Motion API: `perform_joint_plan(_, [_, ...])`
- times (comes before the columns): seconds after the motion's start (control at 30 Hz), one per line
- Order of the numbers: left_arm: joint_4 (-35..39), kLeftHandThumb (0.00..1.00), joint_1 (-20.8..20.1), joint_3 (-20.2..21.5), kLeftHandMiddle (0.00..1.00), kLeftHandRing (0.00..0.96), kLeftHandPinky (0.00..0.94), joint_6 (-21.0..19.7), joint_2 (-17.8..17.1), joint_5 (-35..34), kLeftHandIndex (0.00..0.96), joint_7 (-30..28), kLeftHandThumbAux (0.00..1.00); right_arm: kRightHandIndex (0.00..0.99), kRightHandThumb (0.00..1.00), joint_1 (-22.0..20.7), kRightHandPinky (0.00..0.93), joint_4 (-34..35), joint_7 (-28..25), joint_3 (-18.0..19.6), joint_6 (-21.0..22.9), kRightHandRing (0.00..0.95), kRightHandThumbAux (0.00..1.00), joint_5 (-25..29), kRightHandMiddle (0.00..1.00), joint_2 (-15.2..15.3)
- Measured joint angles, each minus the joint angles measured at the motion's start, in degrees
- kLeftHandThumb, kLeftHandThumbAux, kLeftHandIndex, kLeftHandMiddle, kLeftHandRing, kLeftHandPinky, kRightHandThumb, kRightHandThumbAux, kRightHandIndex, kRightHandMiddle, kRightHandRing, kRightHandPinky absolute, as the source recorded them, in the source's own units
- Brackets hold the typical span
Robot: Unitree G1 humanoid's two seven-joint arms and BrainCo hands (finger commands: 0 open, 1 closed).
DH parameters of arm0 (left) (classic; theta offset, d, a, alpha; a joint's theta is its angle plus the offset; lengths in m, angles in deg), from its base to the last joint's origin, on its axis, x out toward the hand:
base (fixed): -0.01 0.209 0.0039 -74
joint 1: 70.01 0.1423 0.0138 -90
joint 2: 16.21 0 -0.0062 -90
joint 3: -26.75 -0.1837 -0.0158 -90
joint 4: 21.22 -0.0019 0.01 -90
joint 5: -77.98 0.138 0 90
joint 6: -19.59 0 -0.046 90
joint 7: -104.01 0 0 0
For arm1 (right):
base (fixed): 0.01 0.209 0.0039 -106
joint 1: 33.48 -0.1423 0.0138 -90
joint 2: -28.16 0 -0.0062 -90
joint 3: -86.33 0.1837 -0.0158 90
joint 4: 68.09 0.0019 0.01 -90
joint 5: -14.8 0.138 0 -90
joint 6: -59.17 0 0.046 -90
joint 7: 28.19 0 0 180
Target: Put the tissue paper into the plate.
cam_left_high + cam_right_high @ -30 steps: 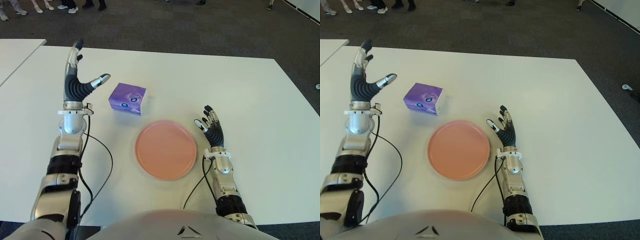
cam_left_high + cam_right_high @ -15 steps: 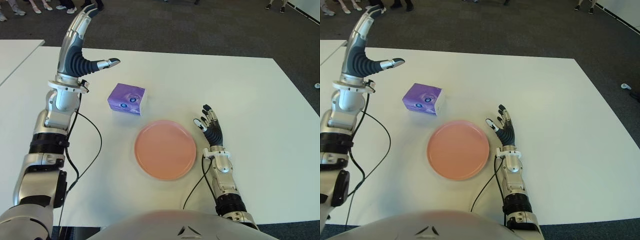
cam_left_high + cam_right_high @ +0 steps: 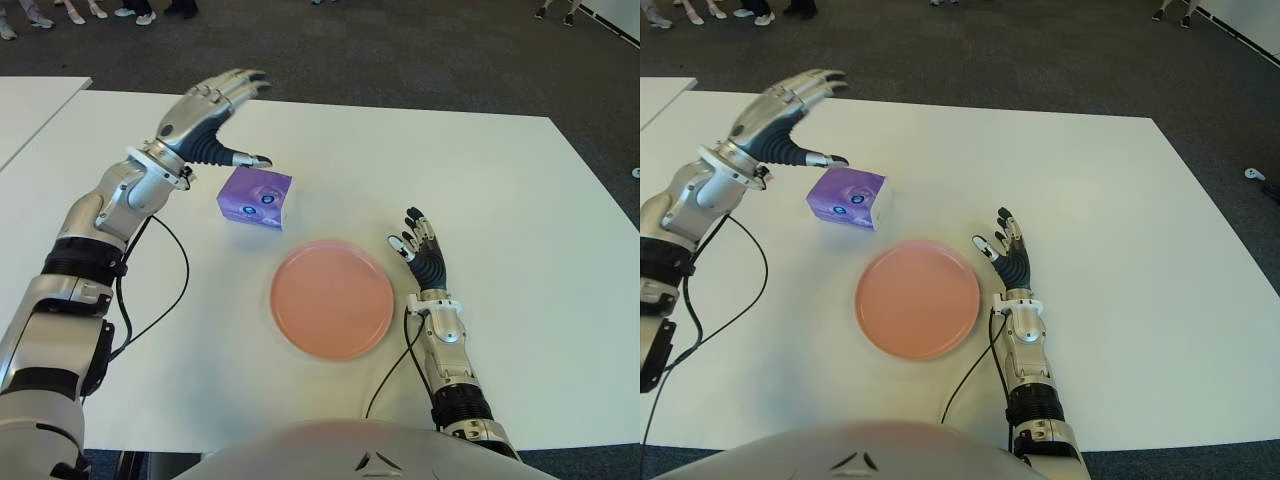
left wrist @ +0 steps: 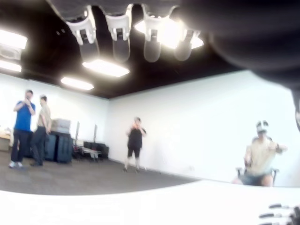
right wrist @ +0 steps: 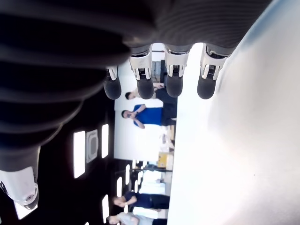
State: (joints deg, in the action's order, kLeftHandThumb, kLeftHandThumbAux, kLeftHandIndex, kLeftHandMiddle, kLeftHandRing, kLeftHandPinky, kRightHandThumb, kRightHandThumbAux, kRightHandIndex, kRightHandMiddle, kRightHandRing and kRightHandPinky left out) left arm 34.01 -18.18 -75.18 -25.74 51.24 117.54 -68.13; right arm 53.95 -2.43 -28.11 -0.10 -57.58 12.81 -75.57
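The tissue paper pack point(image 3: 255, 198) is purple with a paler swirl print, small dark round marks and a white end face. At its five o'clock, the plate point(image 3: 331, 299) is plain salmon pink. The table point(image 3: 500, 200) is white, the floor point(image 3: 400, 50) dark grey. Both the left hand point(image 3: 205, 110) and the right hand point(image 3: 418, 250) are silver and black with dark-tipped fingers.
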Motion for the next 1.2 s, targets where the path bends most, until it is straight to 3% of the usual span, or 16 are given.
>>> perform_joint_plan(0.2, [-6.23,0.286,-5.65,-7.84,0.0,0.0,0.0,2.48,-0.76,6.35,0.0,-3.5,0.165,0.0,0.0,-0.34,0.0,-0.68,0.0,0.07,-0.42,0.0,0.55,0.05,0.0,0.02])
perform_joint_plan(0.63, [-11.14,0.36,-14.43,-19.18,0.0,0.0,0.0,5.06,-3.67,19.4,0.0,-1.79,0.092,0.0,0.0,-0.68,0.0,-0.94,-0.29,0.08,-0.41,0.0,0.538,0.15,0.0,0.05])
perform_joint_plan(1.2, [-25.25,0.355,-20.97,-30.7,0.0,0.0,0.0,-4.59,0.78,29.35,0.0,11.0,0.066,0.0,0.0,-0.84,0.0,-0.95,-0.82,0.14,-0.08,0.0,0.56,0.51,0.0,-0.01])
